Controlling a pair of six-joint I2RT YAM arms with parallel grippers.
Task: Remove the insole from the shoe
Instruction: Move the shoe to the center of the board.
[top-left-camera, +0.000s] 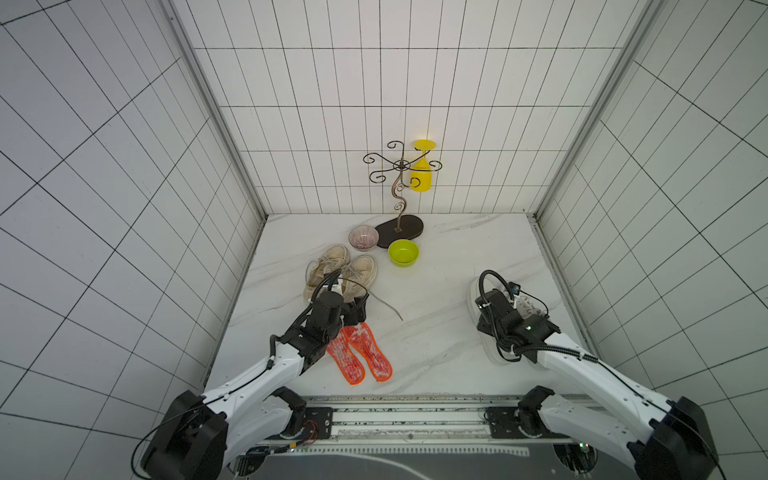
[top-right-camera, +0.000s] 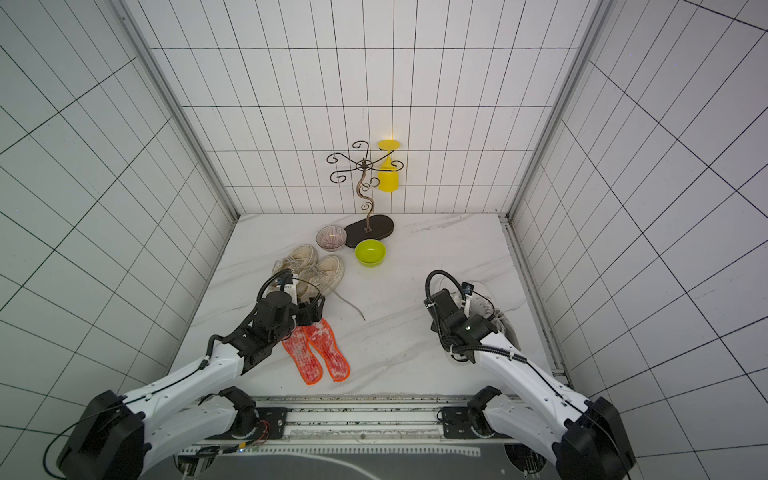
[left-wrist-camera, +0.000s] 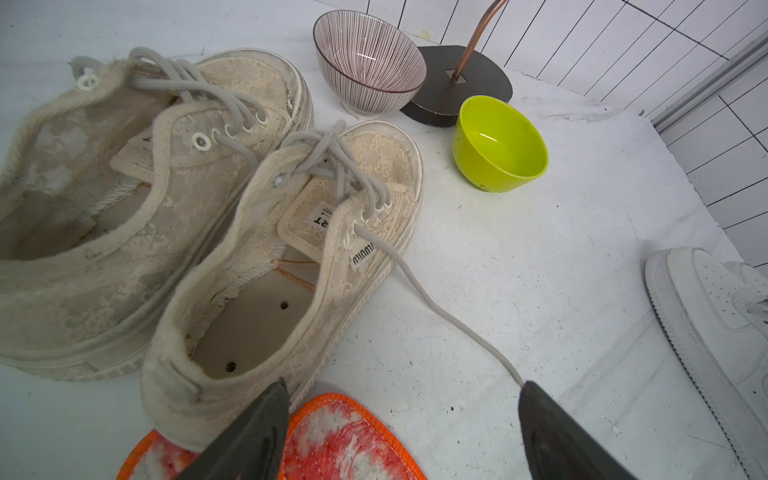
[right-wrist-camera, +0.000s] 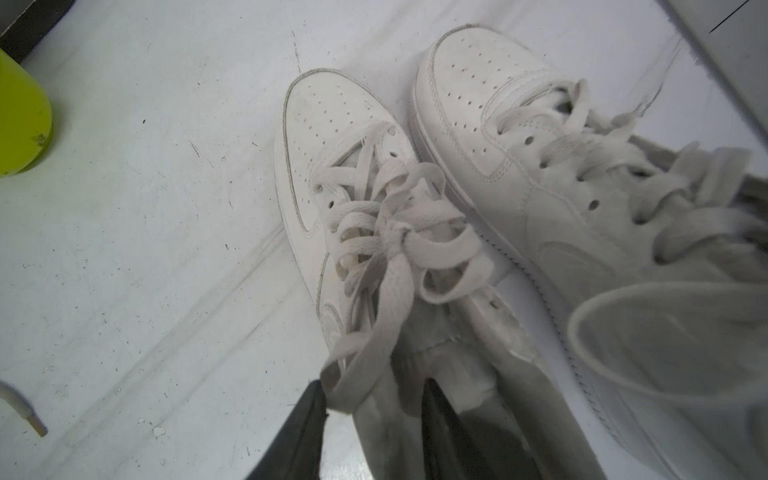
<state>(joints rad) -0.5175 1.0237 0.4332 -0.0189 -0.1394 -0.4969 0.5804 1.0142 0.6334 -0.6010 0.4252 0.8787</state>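
Two orange insoles (top-left-camera: 370, 353) lie outside the beige shoes (left-wrist-camera: 270, 270), left gripper (left-wrist-camera: 403, 384) released over them. Only the right wrist view shows the right gripper (right-wrist-camera: 372, 382) astride a grey flap (right-wrist-camera: 436, 353), perhaps insole, of a white shoe (right-wrist-camera: 324, 137); grip unclear. Bare table (top-left-camera: 436, 324) between.

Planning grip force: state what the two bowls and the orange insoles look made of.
Striped bowl: likely glazed ceramic, glossy with fine painted lines.
Green bowl: probably plastic, uniform colour, soft sheen.
Orange insoles: fabric, fuzzy surface with stitched orange edging.

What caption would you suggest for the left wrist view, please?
Open left gripper over an orange insole lying at the heel of a beige sneaker.
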